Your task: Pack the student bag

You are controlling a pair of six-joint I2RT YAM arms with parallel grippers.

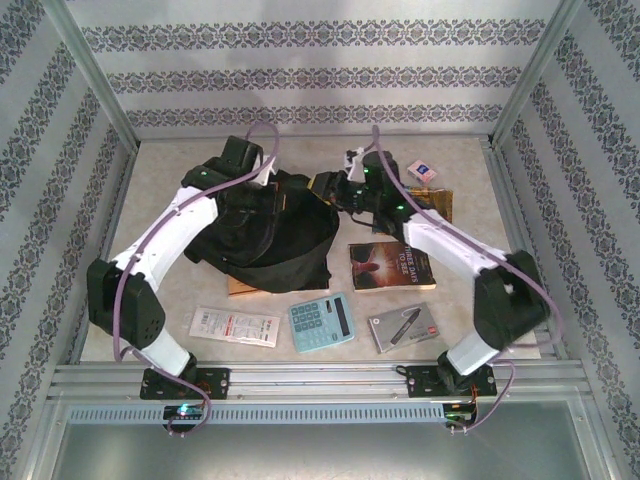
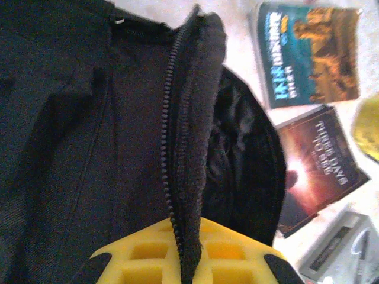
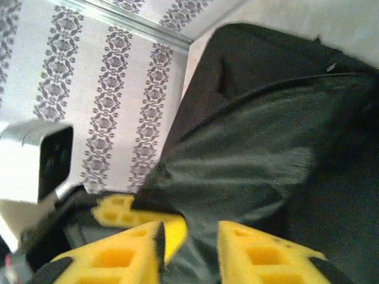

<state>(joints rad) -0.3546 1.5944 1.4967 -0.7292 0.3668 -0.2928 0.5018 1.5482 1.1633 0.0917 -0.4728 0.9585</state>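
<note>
Between the left end effector (image 1: 258, 172) and the right end effector (image 1: 345, 192), toward the far middle of the desk (image 1: 160, 200), the student bag (image 1: 275, 235) is seen slumped, its mouth spread open from one to the other. The left end effector is clenched on the bag's zipper edge (image 2: 172, 148), which is pinched between its yellow fingers (image 2: 231, 251). The right end effector is partly open around a fold of thin lining at the opposite rim. The bag is judged to be soft and floppy, light while unfilled, with no stiffness of its own. The opening can therefore be expected to sag shut if the hold is released. The thick zippered rim is considered the best place for a hold, since the slick lining is likely to slip from the pads. One bag is counted. Two books are counted near the right end effector: a dark red book (image 1: 390, 266) on its near side and a blue-and-brown book (image 2: 311, 53) partly beneath that arm. A tan edge is seen under the bag's near side, but what it is cannot be told. Nearer the arm bases, well apart from both end effectors, one calculator (image 1: 321, 322), one boxed pen (image 1: 403, 327) and one white packet (image 1: 234, 326) are counted. One small card (image 1: 421, 170) lies just beyond the right end effector.
</note>
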